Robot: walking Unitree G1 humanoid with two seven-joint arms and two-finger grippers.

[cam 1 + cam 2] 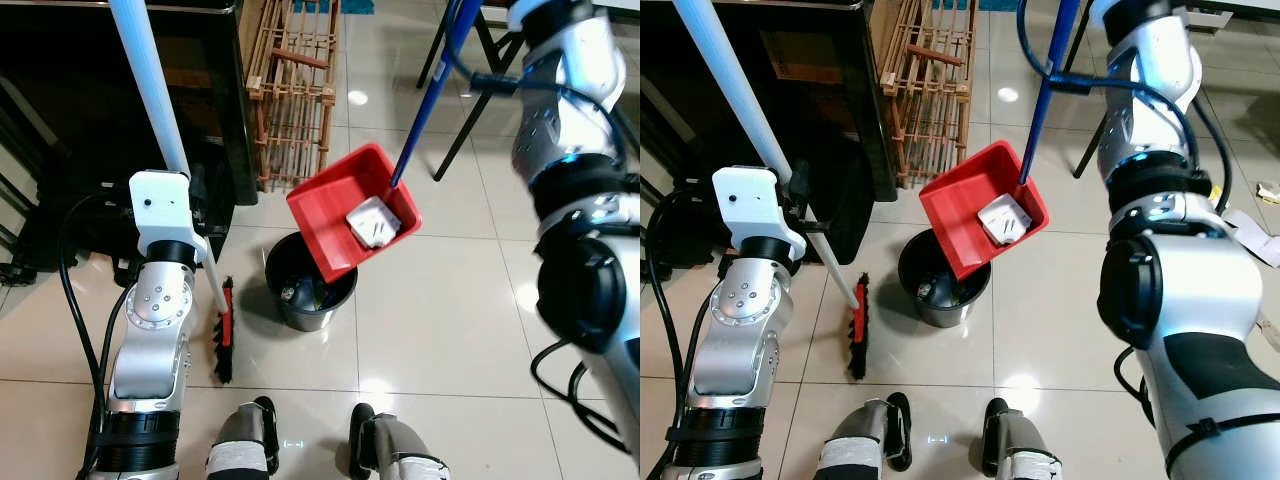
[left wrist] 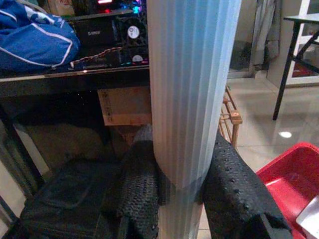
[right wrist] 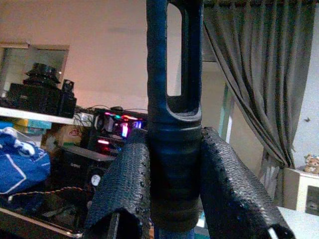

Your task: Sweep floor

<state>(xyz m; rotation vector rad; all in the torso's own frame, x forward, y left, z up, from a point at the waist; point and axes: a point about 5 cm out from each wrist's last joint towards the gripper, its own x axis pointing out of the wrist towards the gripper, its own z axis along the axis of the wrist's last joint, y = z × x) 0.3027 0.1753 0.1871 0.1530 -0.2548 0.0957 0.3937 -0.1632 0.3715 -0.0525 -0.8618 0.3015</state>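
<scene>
My feet [image 1: 310,445] stand at the near edge, bin [image 1: 310,285] just beyond. Right gripper [image 3: 169,199] clamps the dustpan [image 1: 350,210] handle, tilting it over the bin with the paper [image 1: 373,222] still in it. Left gripper [image 2: 179,199] pinches the broom [image 1: 223,330] pole, head parked left on the floor.
</scene>
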